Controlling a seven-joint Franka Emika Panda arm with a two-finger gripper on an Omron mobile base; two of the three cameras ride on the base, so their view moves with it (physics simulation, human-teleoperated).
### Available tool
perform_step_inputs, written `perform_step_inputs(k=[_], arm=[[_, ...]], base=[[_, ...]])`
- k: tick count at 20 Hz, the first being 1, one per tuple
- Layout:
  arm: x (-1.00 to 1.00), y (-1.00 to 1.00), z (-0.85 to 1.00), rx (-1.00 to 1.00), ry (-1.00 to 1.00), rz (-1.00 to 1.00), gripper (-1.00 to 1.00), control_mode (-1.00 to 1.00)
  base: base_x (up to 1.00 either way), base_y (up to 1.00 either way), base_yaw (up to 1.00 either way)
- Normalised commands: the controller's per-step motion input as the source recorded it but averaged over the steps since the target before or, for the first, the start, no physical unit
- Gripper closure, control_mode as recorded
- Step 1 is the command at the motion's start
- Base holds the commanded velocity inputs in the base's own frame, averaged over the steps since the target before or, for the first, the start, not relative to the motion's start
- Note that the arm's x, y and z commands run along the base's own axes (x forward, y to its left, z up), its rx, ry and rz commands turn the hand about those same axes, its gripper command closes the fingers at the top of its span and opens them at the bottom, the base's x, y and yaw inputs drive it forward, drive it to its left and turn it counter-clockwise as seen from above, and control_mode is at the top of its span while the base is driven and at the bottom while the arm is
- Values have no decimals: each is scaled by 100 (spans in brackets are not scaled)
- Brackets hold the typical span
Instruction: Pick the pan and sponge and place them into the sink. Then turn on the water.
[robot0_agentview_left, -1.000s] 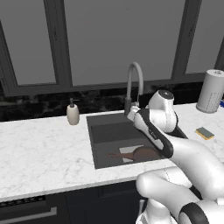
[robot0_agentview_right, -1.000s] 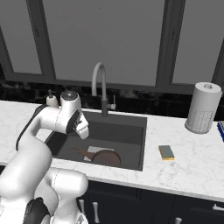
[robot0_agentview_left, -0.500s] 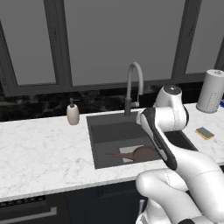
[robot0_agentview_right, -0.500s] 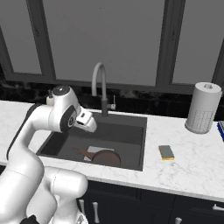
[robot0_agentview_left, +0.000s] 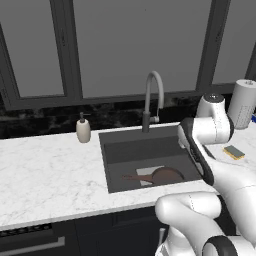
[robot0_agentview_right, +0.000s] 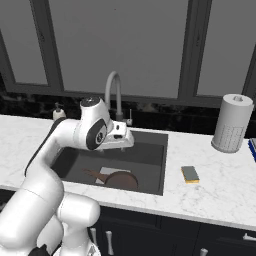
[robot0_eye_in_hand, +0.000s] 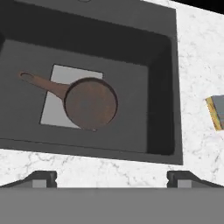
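Now the arm hangs above the sink (robot0_eye_in_hand: 166, 87), jaws wide open, empty.

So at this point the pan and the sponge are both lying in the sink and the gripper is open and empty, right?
Not quite: only the pan lies in the sink. The sponge is on the counter to the sink's right, as the right base view shows. The gripper is indeed open and empty.

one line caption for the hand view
Open claw above dark grey sink holding reddish-brown frying pan; yellow sponge on counter.
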Motion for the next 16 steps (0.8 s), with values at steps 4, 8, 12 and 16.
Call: perform_step_inputs(k=[4, 8, 12, 16], arm=[[-5, -97, 0, -18, 20, 27, -100, -100], [0, -90, 0, -14, 24, 17, -100, -100], [0, -85, 0, -5, 24, 13, -100, -100], [1, -64, -13, 3, 12, 3, -100, -100]], base=[[0, 0, 0], [0, 0, 0], [0, 0, 0], [0, 0, 0]])
